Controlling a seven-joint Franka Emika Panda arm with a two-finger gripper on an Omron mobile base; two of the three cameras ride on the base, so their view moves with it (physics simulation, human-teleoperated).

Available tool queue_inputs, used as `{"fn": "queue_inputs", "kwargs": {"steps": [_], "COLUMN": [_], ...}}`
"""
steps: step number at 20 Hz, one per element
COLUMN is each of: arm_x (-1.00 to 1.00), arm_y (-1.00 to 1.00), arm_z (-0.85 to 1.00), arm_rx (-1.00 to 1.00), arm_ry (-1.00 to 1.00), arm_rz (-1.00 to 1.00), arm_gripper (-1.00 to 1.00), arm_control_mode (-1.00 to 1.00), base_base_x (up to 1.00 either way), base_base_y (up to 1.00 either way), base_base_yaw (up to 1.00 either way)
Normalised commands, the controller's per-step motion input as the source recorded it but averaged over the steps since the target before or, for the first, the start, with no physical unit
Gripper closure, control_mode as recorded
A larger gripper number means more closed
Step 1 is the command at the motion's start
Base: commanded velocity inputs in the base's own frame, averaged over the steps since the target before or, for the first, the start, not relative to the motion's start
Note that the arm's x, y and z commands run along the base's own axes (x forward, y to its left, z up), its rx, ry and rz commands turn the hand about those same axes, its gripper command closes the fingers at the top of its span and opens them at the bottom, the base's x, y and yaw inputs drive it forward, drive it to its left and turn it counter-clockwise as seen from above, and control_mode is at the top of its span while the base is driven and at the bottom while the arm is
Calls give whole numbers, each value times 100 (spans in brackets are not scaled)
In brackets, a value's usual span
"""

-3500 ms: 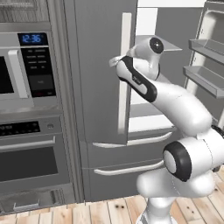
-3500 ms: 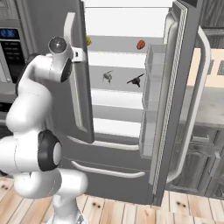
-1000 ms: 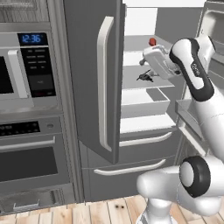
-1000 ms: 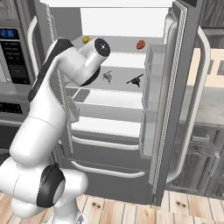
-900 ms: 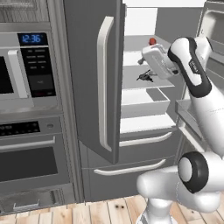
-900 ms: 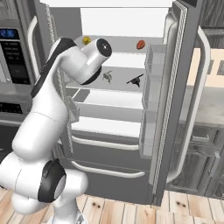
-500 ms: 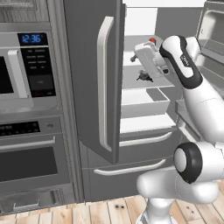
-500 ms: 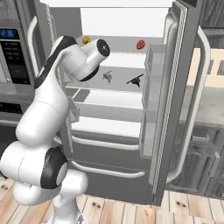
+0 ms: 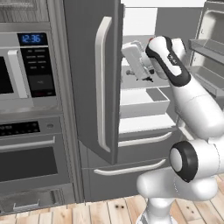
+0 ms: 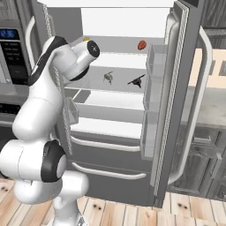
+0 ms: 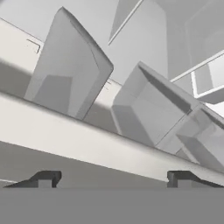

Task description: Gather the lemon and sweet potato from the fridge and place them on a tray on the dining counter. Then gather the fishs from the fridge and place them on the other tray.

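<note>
The pincer [image 11: 113, 177] is standing wide open with nothing between its two dark tips, which are rising at the bottom of the hand view. Ahead of it, white bins and shelf edges of the fridge [image 10: 185, 66] interior are slanting across the frame, with open room between them.

In the left base view the hand is hovering at the upper centre, just right of the edge of the left fridge door [image 9: 89, 65], which is standing ajar with its long pale handle [image 9: 101, 87] facing the camera. An open white drawer [image 9: 142, 101] is sitting just below the hand.

In the right base view the lemon [image 10: 86, 39] is lying on the top shelf at upper left, just beside the arm's wrist. The sweet potato [image 10: 141, 45] is lying on the same shelf, further right. On the shelf below, two dark fish [image 10: 108, 77] [image 10: 136, 81] are lying near each other. The right door is swinging open at the right of the frame.
</note>
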Motion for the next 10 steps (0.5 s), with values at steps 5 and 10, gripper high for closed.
{"fn": "queue_inputs", "kwargs": {"steps": [5,10], "arm_x": [0,-2], "arm_y": [67,71], "arm_z": [-4,-8], "arm_rx": [2,1], "arm_ry": [0,0], "arm_rz": [0,0], "arm_gripper": [-100,-100], "arm_control_mode": [-100,-100], "base_base_x": [0,0], "base_base_y": [0,0], "base_base_yaw": [0,0]}}
